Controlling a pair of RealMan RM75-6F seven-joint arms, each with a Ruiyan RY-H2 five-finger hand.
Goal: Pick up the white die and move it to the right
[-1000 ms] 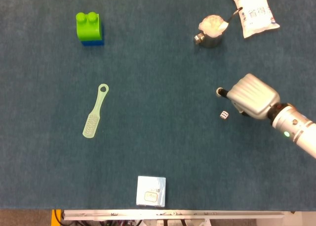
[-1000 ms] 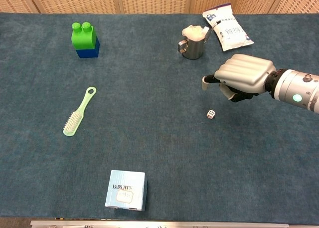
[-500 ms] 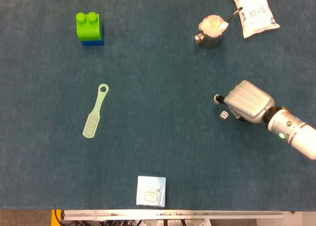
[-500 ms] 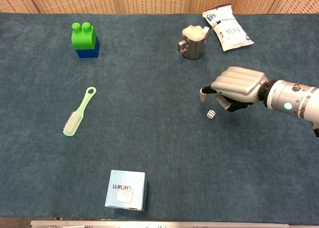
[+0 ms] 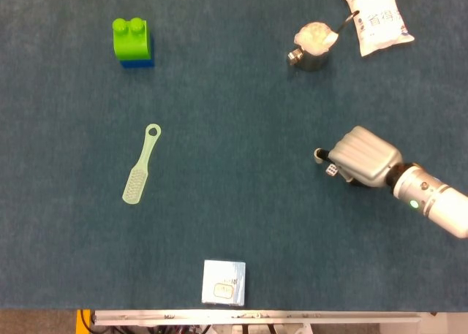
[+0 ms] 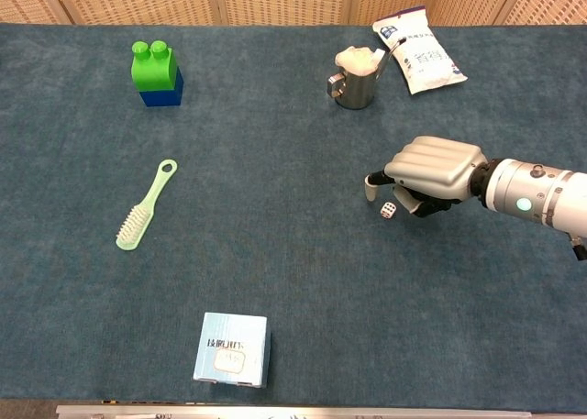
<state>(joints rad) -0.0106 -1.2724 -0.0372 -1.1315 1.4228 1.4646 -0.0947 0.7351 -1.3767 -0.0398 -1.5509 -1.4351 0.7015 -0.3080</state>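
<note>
The small white die (image 5: pixel 331 171) (image 6: pixel 389 209) lies on the blue cloth table, right of centre. My right hand (image 5: pixel 360 157) (image 6: pixel 431 170) hovers low just to its right, palm down. The index finger reaches out to the left just past the die, and the other fingers bend down close beside it. The die still rests on the cloth and I see no grip on it. My left hand shows in neither view.
A metal cup (image 5: pixel 312 47) (image 6: pixel 356 78) with a white lump in it and a white packet (image 5: pixel 374 15) (image 6: pixel 418 60) lie at the back right. A green-and-blue block (image 5: pixel 132 42), a green brush (image 5: pixel 140 166) and a pale blue box (image 5: pixel 224 282) lie to the left and front.
My right hand has come down and forward toward the die, its index finger now just past it. The die has not moved.
</note>
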